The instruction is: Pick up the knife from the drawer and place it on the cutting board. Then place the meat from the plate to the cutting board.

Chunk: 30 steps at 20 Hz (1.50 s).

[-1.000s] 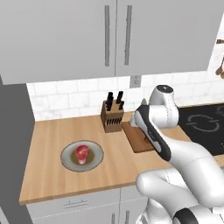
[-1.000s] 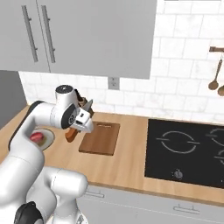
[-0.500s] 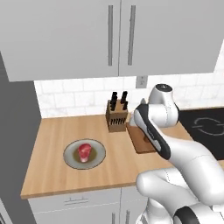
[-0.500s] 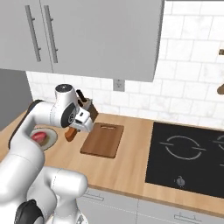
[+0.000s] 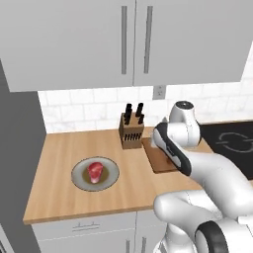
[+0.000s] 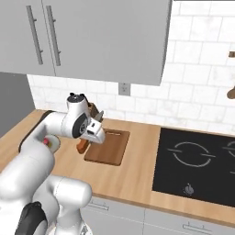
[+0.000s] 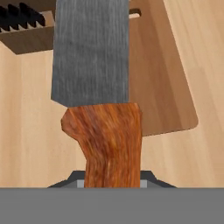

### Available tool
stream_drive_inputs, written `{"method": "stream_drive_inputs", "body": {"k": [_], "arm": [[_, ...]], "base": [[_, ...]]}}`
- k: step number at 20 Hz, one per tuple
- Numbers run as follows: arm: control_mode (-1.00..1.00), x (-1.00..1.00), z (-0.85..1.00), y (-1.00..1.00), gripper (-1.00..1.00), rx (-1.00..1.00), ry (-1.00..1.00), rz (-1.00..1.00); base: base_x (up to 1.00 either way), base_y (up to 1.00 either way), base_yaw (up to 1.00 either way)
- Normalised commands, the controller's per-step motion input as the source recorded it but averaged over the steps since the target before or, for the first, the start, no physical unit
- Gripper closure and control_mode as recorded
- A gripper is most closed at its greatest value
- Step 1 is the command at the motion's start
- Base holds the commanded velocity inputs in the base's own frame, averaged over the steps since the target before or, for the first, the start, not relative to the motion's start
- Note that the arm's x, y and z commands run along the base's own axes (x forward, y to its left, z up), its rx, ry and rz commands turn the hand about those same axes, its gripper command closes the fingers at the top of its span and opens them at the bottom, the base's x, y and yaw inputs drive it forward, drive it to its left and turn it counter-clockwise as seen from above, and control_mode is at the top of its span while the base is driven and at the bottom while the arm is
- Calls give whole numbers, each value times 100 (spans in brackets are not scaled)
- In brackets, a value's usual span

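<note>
One knife [image 7: 100, 109] clamped in claw [image 7: 111, 183] above cutting board [image 7: 162, 74]; no writing readable.

knife [image 7: 94, 87] blade tip cut off by hand view's top edge, cutting board [image 5: 159, 159] partly hidden behind the arm, knife block [image 6: 93, 110] mostly hidden in right base view

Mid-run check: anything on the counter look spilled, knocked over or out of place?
Nothing stands out. The knife is held in the gripper by its handle, above the cutting board. The meat sits centred on the plate, and the knife block stands upright beside the board. No spills visible.
</note>
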Motion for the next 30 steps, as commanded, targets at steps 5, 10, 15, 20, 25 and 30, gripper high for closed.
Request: {"method": "stream_drive_inputs", "body": {"k": [5,10,15,20,25,30], "arm": [[-100,25,-40,-52,100,-5,4,0],[-100,36,-24,-46,100,0,9,0],[-100,37,-15,-27,100,0,7,0],[-100,37,-15,-22,100,0,8,7],[-100,23,-27,-20,100,0,6,7],[-100,5,-38,-1,100,0,0,3]], "base": [[0,0,0],[0,0,0],[0,0,0],[0,0,0],[0,0,0],[0,0,0]]}}
